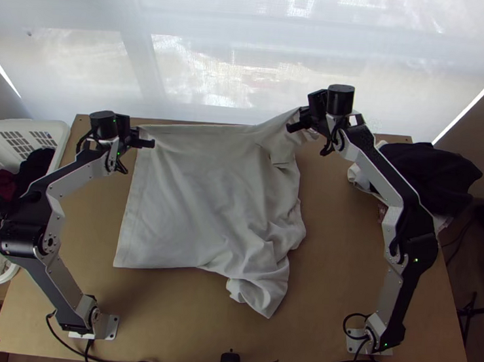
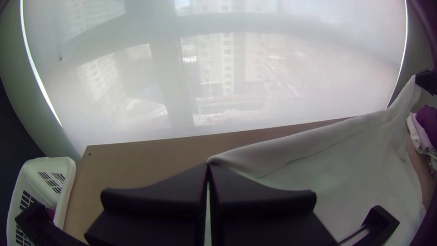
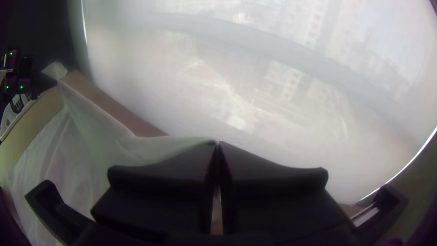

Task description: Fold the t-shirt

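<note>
Your black-fingered left tool (image 2: 208, 166) and black-fingered right tool (image 3: 218, 144) clench the far edge of the white cloth t-shirt (image 1: 188, 204) on the light wooden table (image 1: 341, 279), where pulling unevenly could skew it.

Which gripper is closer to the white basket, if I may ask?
The left gripper: it grips the t-shirt by the far corner toward the basket, whereas the right gripper holds it nearer the dark clothes.

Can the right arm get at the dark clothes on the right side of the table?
Probably not now: the right gripper is shut on an edge of the t-shirt. After letting go, likely yes: the dark clothes lie close beside the arm.
</note>
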Controlling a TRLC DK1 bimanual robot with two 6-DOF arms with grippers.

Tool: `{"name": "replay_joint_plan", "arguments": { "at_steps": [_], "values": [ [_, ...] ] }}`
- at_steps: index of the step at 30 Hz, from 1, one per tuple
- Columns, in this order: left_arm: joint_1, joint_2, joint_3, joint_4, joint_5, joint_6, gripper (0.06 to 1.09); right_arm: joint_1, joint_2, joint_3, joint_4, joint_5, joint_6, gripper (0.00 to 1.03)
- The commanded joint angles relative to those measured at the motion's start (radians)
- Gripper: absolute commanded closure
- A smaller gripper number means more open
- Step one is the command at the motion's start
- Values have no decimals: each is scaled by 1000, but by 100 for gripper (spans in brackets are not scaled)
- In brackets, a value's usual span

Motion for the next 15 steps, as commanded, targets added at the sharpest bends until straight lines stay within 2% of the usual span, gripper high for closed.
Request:
{"name": "replay_joint_plan", "arguments": {
  "at_steps": [1, 15],
  "values": [
    [17, -77, -99, 14, 14, -2, 105, -4, -91, -132, 16, -4, 3, 100],
    [19, -149, -192, 26, 18, -5, 105, -1, -229, -344, 43, -5, 23, 100]
  ]
}}
